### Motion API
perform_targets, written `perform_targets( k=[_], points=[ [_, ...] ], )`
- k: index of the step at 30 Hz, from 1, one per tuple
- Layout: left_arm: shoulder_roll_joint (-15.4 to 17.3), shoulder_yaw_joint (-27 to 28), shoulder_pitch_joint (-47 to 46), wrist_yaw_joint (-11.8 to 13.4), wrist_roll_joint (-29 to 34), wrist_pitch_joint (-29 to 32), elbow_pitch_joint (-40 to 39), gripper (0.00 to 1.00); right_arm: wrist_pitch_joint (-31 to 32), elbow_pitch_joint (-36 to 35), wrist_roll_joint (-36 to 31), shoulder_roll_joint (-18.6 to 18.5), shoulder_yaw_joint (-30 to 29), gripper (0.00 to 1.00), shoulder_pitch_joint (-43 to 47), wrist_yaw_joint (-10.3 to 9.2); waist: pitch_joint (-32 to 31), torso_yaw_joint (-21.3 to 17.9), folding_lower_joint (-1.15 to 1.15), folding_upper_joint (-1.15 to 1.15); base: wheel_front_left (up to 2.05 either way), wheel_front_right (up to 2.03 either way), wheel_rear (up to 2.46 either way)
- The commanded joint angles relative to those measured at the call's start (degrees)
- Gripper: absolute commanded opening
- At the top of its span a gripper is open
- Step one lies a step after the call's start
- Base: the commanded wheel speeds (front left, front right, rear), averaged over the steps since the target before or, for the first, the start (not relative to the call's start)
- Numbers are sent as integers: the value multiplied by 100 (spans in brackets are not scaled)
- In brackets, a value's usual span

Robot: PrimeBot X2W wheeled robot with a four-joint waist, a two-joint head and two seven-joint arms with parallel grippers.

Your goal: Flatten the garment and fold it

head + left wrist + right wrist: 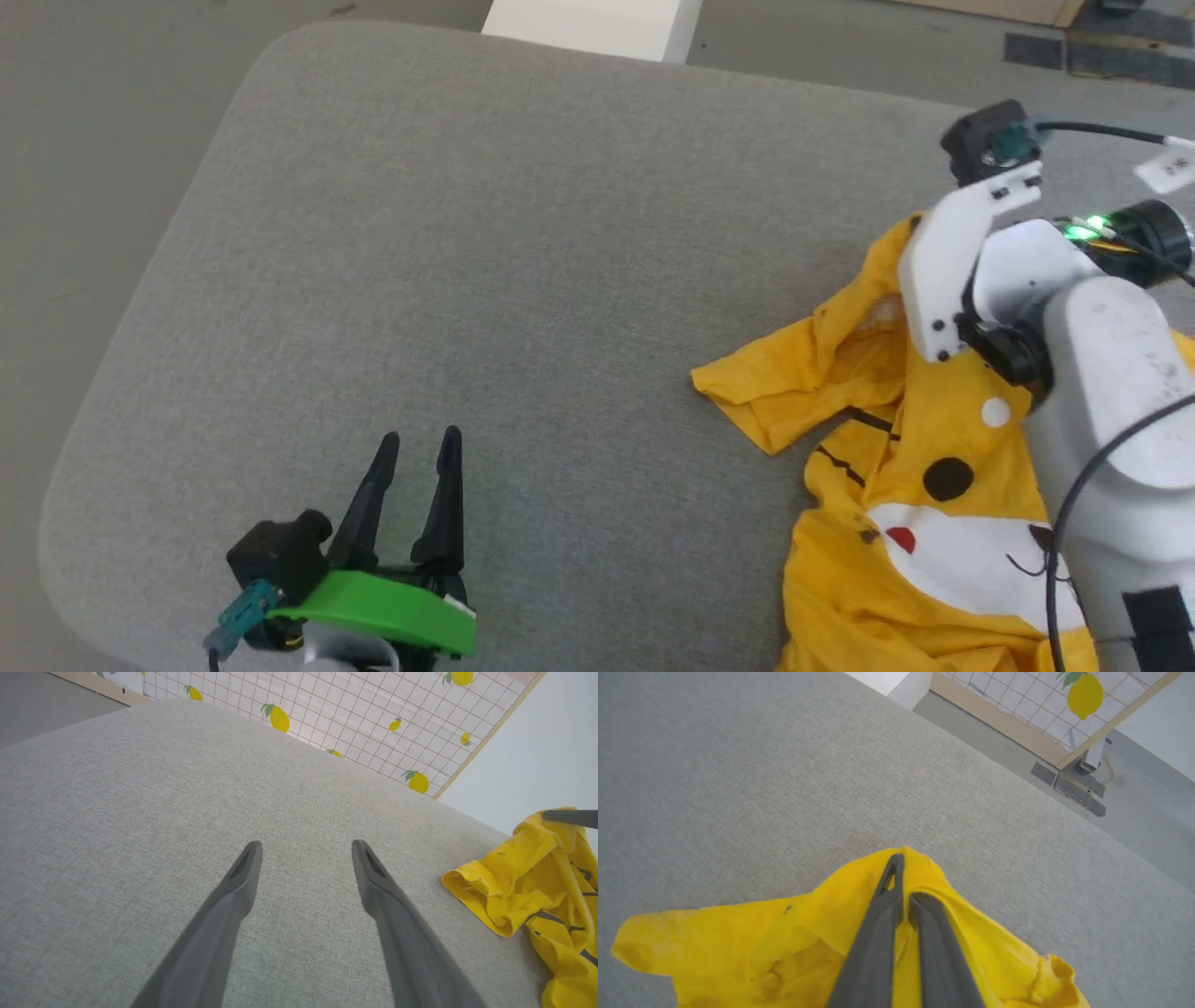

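Right wrist view: my right jaws are clamped together on a raised fold of the garment [738,947], perhaps its collar edge. It lies crumpled at the right of the bench [467,233]; my left jaws, spread wide and empty, stand well apart, leftward.

I'm looking at a staged test room: grey fabric-covered counter [467,233], lemon-printed grid partition panel [355,709], dark strips [1080,800] on bare floor.
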Motion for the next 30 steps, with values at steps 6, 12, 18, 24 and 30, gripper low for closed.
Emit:
perform_targets(
  k=[6, 12, 18, 24, 30],
  points=[
    [64, -120, -260, -41, -118, -26, 127, 100, -800, 1252, -491, 346, 29, 44, -450, -9, 290, 400, 0, 0, 0, 0, 0],
    [76, -104, -297, -41, -129, -26, 188, 100, -1181, 2131, -718, 495, -167, 100, -676, -9, 249, 363, 0, 0, 0, 0, 0],
    [95, -2, -165, -41, -57, -26, 196, 100, -1464, 2231, -63, 617, -107, 100, -872, -9, -43, 97, 0, 0, 0, 0, 0],
    [74, 212, 133, -40, 102, -26, 137, 100, -1623, 1268, 741, 279, -126, 100, -453, -9, -500, -237, 0, 0, 0, 0, 0],
    [44, 437, 463, -19, 270, -26, -47, 100, -1922, -505, 695, 4, -822, 100, 954, -9, -817, -580, 0, 0, 0, 0, 0]
  ],
)
